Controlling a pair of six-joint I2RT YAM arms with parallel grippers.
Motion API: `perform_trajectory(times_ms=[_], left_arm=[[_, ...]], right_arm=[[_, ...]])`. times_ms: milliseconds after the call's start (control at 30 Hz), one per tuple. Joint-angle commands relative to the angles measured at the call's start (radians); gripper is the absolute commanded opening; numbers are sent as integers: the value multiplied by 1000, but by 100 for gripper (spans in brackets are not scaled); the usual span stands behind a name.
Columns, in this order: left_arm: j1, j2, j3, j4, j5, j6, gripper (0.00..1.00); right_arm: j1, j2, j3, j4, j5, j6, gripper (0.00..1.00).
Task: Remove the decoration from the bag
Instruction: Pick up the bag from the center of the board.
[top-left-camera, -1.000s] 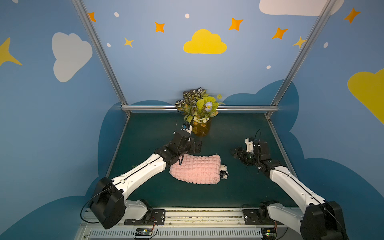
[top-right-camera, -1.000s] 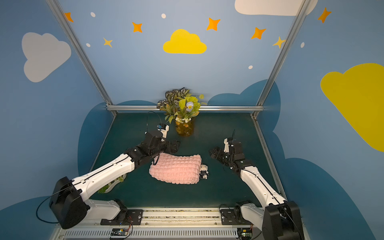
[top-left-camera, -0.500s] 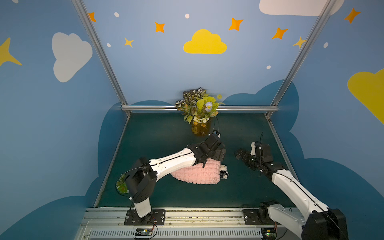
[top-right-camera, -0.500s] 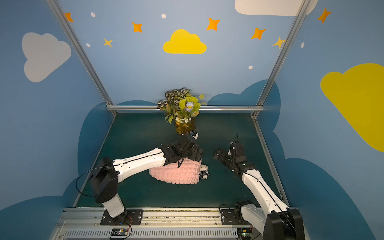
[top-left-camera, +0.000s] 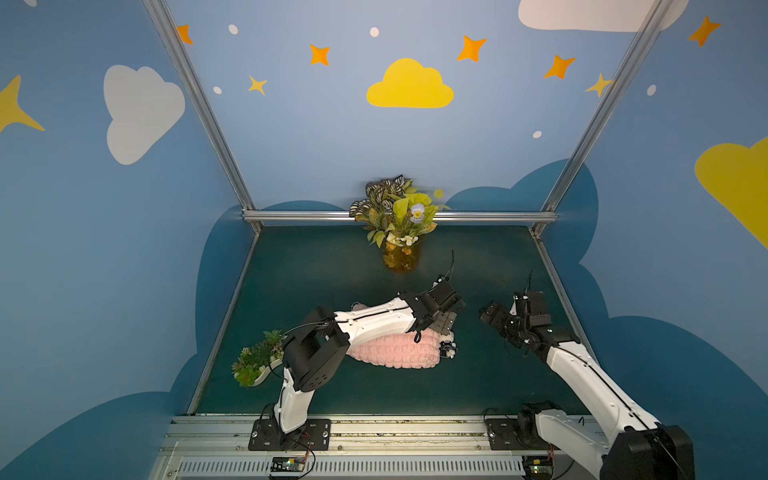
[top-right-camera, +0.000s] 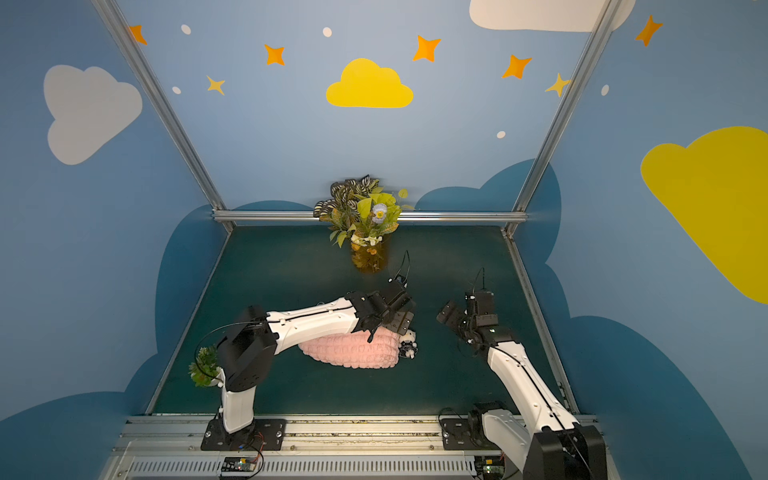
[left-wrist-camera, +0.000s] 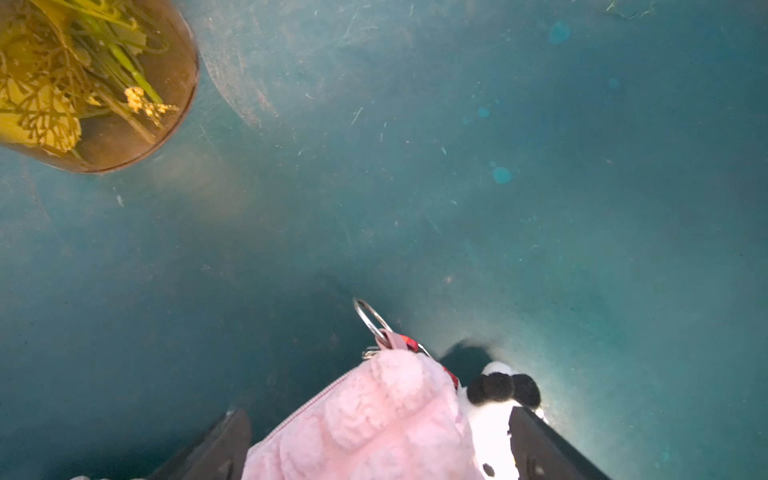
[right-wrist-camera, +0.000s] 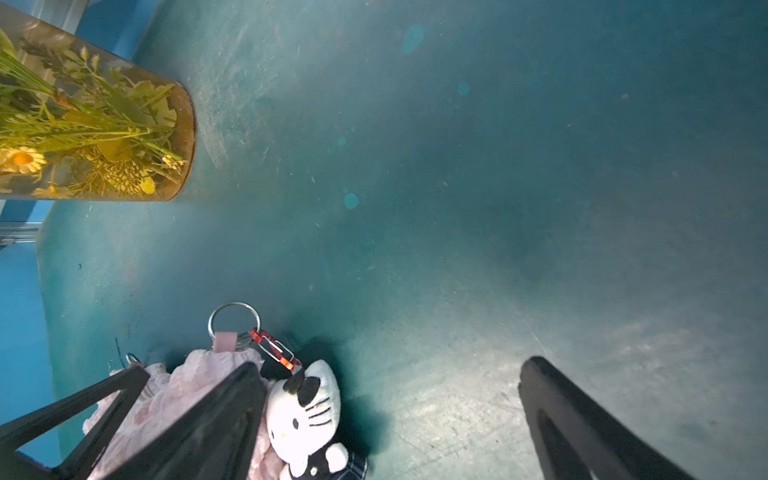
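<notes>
So the amber vase (top-left-camera: 401, 259) at the back middle of the mat is stuffed with a fake leafy bouquet (top-left-camera: 392, 208) with one pale blue flower (top-left-camera: 417, 212) up top. Through the glass, the right wrist view shows stems and a little yellow daisy (right-wrist-camera: 23, 160). Near the front left there's a small white planter (top-left-camera: 262, 376) of green succulent-type plants (top-left-camera: 254, 359), just beside the left arm's big black joint. The pink bubble-knit bag (top-left-camera: 395, 353) lies flat mid-mat, partly under the left arm, with its zipper (left-wrist-camera: 307, 405) along one edge, and I can't see inside it. The cat plush charm (right-wrist-camera: 305, 415) lies on the mat touching the bag's right end, hooked by a red clip (right-wrist-camera: 274, 347) to a metal ring (right-wrist-camera: 234, 322) on the bag's pink tab. The left gripper (left-wrist-camera: 376, 411) is down over that end, jaws wide apart with the bag corner and charm between them, clamped on neither. The right gripper (top-left-camera: 489, 316) hangs off to the charm's right, apart from it, jaws wide too, holding nothing. The mat (top-left-camera: 332, 282) is dark teal, scuffed, with pale specks. The walls (top-left-camera: 104, 249) are blue with yellow and white clouds and orange stars, there are aluminium posts (top-left-camera: 203, 112) in the corners, and both arms bolt to a metal rail (top-left-camera: 395, 428) up front.
</notes>
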Motion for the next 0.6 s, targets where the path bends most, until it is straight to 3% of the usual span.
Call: perform_trajectory(times_ms=[0,467,567], left_arm=[[-10,4,5,-41,-13,-16,100],[-36,-10,-51,-57,-61,-44,100],[-35,10,-44,-78,-95,-53,95]], right_arm=[[-5,-24,-14,-31,27,-12,98],[-8,-12,-7,-30,-21,-16,98],[-9,-3,5,-29,-54,-15,98]])
